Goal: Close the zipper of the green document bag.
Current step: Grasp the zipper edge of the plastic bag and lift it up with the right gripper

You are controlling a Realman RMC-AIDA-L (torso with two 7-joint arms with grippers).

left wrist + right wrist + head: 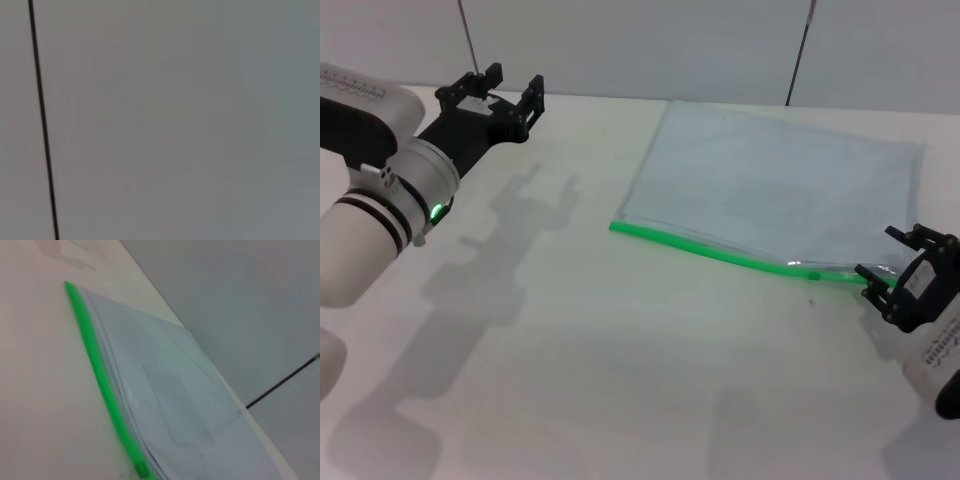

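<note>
Bag (770, 190), pale blue-grey, lies flat on white worktop (620, 360), centre-right, far edge near the wall. Green zipper (720, 255) runs along its near edge. Right gripper (905, 270) sits at zipper's right end, fingers (873, 272) wide, above the strip; not pinching it. Left gripper (500, 90) raised at far left, well apart from bag, fingers wide, holding nothing.

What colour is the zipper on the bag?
The zipper is bright green, running along the near edge of the pale blue-grey bag. It shows best in the right wrist view.
</note>
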